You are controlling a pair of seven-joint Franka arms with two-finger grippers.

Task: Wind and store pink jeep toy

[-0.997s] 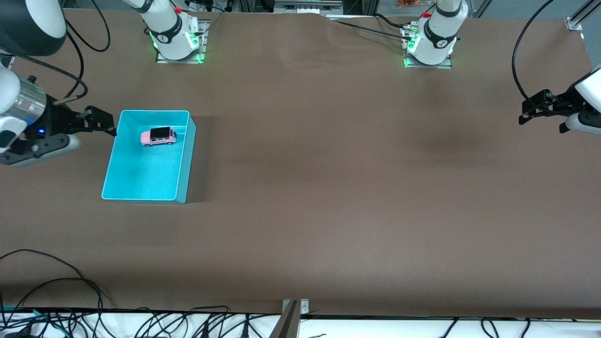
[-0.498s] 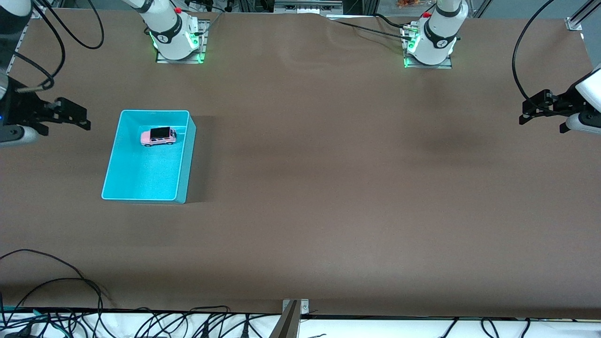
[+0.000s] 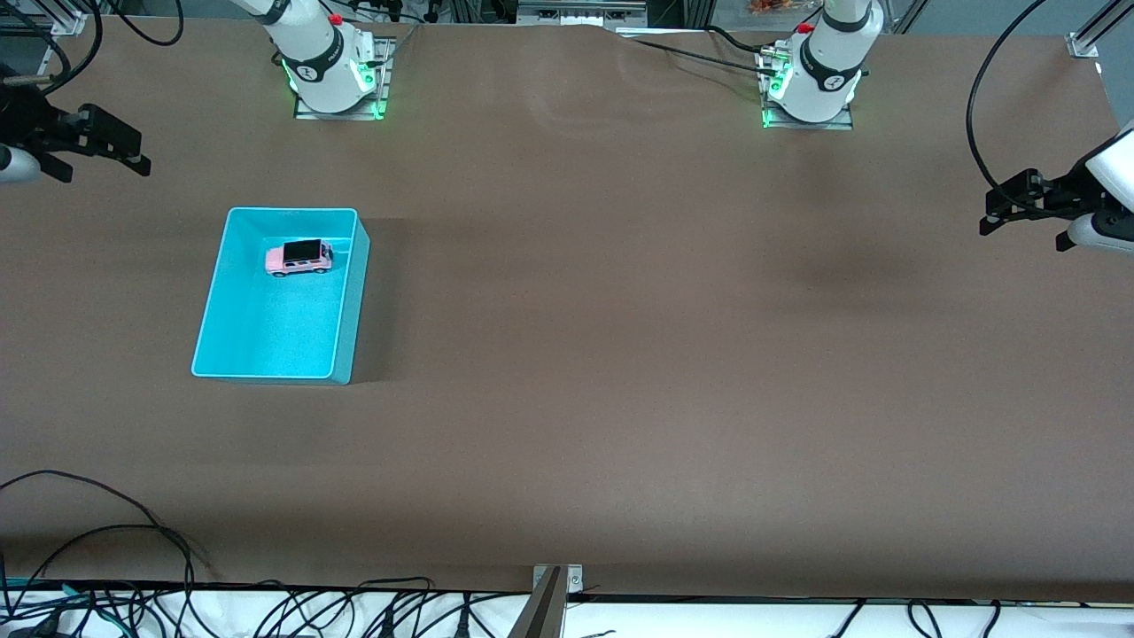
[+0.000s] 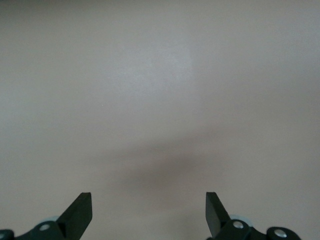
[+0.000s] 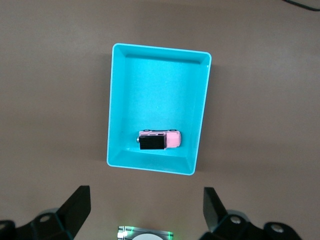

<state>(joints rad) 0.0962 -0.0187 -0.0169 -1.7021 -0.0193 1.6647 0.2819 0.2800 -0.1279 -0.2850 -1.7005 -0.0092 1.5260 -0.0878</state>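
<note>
The right hand (image 3: 133, 158) has drawn away from the rim of the turquoise bin (image 3: 205, 312) toward the edge of the desk (image 3: 620, 354) at the right arm's end, and now hangs over bare desk, farther from the front camera than the bin; its fingers (image 5: 77, 205) are spread wide with nothing between them. Nothing else has shifted. The left hand (image 3: 992, 215) waits over the left arm's end of the desk, its fingers (image 4: 80, 212) likewise apart and empty.

The pink jeep toy (image 3: 299, 257) stands on its wheels inside the bin, close to the bin wall toward the robots' bases, so storing looks done. The toy is probably light, hard plastic, stiff but smooth enough to slip. The best hold would likely be across its flat sides, below the black roof (image 5: 152, 143), clear of the small wheels.

The desk is covered in a plain brown sheet, flat and matte. Cables (image 3: 106, 549) lie along the edge nearest the front camera, well apart from the bin.
</note>
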